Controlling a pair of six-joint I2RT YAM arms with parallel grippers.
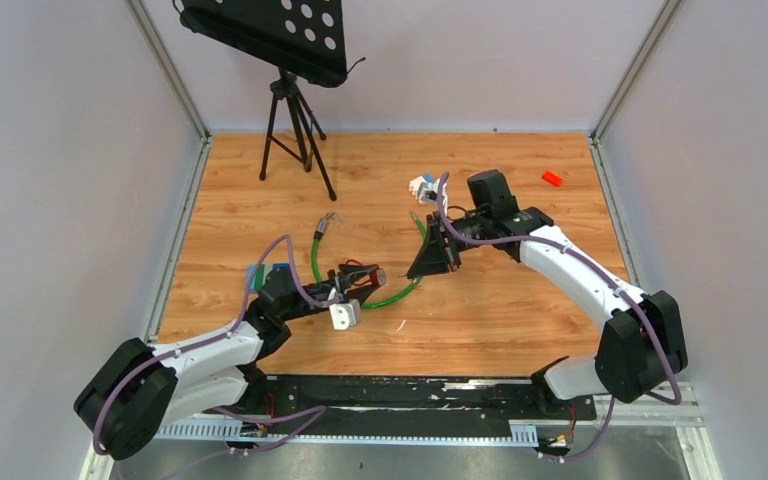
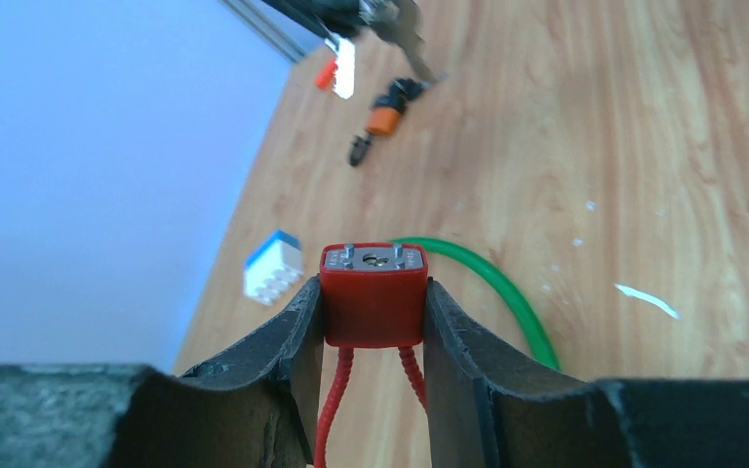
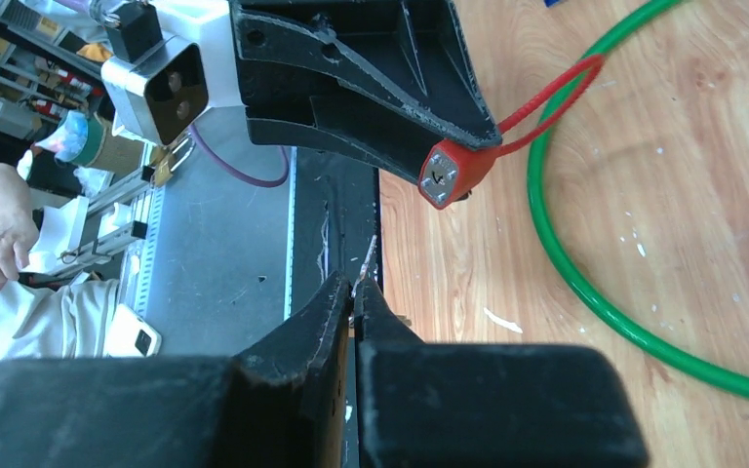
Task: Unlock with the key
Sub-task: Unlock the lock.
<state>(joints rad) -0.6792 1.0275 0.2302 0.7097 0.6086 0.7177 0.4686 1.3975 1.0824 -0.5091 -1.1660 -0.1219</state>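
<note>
**A:** Is any writing showing on the lock?

**B:** The left end effector [image 2: 373, 289] is clamping the red padlock [image 2: 373, 304] by its sides, its fingers closed only to the body's width. The metal keyhole plate is facing outward. Any marking on it is too small to read.

**A:** And the key?

**B:** The right end effector [image 3: 355, 292] is pinching the key [image 3: 367, 257], fingers nearly together, with a thin blade sticking out. It is hovering apart from the padlock, pointing roughly toward the keyhole face.

**A:** What is lying around them?

**B:** A green cable [image 2: 507, 292] is curving over the desk [image 1: 520, 310] just behind the padlock. The lock's red loop is crossing it, but I cannot tell whether it is going around it. Farther off, a white-and-blue block [image 2: 273, 266] and an orange-and-black piece [image 2: 382, 117] are sitting. At the back, a tripod [image 1: 295, 130] is carrying a black perforated panel [image 1: 270, 30].
</note>
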